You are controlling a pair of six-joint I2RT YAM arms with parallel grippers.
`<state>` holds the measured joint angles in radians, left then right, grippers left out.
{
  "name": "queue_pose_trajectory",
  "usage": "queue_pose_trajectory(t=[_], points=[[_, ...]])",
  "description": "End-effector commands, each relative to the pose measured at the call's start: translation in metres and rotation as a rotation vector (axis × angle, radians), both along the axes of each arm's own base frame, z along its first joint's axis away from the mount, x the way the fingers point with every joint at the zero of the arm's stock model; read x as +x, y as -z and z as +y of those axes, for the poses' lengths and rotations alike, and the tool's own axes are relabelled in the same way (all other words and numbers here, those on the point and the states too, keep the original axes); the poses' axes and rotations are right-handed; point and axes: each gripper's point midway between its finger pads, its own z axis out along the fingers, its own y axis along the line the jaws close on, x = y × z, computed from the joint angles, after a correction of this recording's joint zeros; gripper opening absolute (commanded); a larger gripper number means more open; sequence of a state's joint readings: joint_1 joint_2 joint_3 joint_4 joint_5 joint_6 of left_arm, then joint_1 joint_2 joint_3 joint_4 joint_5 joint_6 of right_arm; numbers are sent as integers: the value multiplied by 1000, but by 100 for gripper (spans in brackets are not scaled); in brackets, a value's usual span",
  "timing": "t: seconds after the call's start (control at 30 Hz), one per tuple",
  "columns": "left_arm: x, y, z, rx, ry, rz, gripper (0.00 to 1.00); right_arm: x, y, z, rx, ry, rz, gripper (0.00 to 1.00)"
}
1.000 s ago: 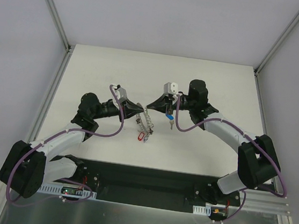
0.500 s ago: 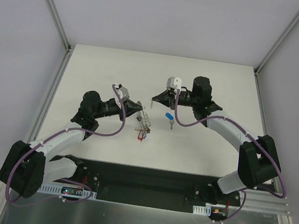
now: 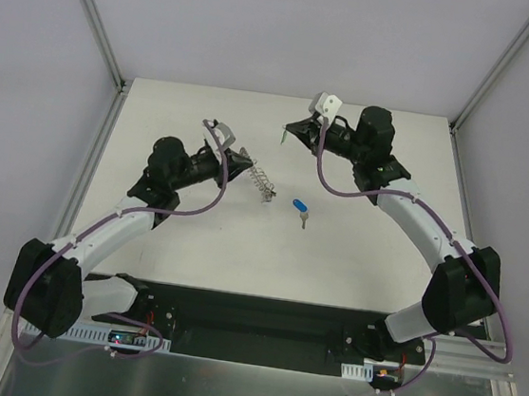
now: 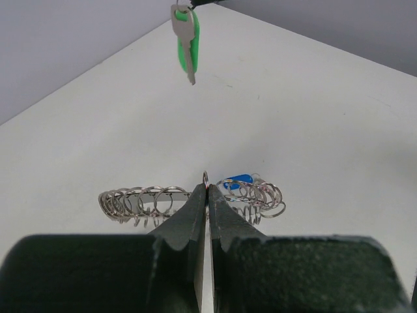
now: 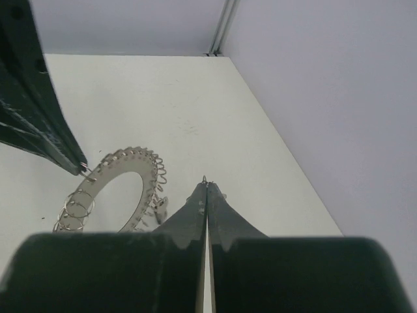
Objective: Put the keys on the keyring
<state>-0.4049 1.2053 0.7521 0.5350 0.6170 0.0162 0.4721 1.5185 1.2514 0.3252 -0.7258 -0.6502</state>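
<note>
Across the white table, two black-and-white arms reach in from the near edge. The left arm stretches toward the middle from the left. The right arm curves farther back on the right, and its wrist points left.

Between the two wrists is the keyring, a wide silvery band with many small wire loops crowded along its rim. The left gripper holds it, with its fingers pressed together on one of those loops at the ring's edge. The left wrist view shows the ring edge-on just past the fingertips. From the right wrist it appears as an open circle with the left fingers pinching its upper rim. Whether its lower edge touches the table cannot be told.

The right gripper is raised behind the keyring and apart from it. Its fingers are closed tight on the tiny ring of the green-tagged key, which hangs straight down with its blade pointing at the table.

A blue-tagged key lies flat on the table just right of the keyring, free of both grippers and not on the ring.
</note>
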Motion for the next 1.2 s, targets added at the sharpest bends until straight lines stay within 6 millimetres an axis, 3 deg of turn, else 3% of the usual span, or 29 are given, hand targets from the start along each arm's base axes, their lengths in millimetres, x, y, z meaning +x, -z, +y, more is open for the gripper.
queue_pose_trajectory(t=[0.0, 0.03, 0.1, 0.17, 0.2, 0.27, 0.3, 0.37, 0.4, 0.53, 0.77, 0.9, 0.93, 1.0, 1.03, 1.1, 1.17], points=[[-11, 0, 17, -14, -113, -52, 0, 2, -22, -19, 28, 123, 35, 1], [-17, 32, 20, 2, -137, -1, 0, 1, -18, -21, 29, 141, 55, 1], [-32, 51, 11, -27, -129, 39, 0, -8, -10, -25, 41, 145, 115, 1], [-40, 77, 15, -30, -192, 46, 0, -17, -3, -25, 48, 141, 155, 1], [-56, 95, 9, -13, -178, 66, 0, -25, 6, -28, 52, 143, 190, 1], [-63, 103, 11, -52, -215, 94, 0, -32, 16, -31, 49, 153, 217, 1], [-75, 122, 13, -43, -213, 130, 0, -39, 30, -31, 37, 153, 254, 1], [-81, 133, 21, -74, -269, 163, 0, -49, 36, -33, 34, 156, 269, 1], [-90, 152, 28, -50, -286, 194, 0, -54, 40, -31, 27, 150, 277, 1], [-107, 184, 38, -9, -311, 254, 0, -70, 67, -36, -17, 172, 311, 1], [-120, 218, 49, 42, -353, 370, 4, -86, 84, -38, -41, 163, 336, 1], [-122, 223, 47, 53, -379, 450, 12, -91, 87, -43, -51, 175, 341, 1], [-127, 237, 53, 105, -400, 497, 17, -92, 88, -44, -55, 180, 348, 1], [-122, 223, 44, 82, -408, 519, 23, -93, 88, -46, -61, 186, 349, 1], [-128, 230, 48, 129, -422, 559, 29, -95, 88, -48, -67, 193, 354, 1], [-121, 208, 41, 96, -452, 571, 35, -96, 89, -51, -79, 202, 359, 1], [-125, 206, 52, 133, -518, 626, 48, -99, 89, -54, -91, 211, 363, 1]])
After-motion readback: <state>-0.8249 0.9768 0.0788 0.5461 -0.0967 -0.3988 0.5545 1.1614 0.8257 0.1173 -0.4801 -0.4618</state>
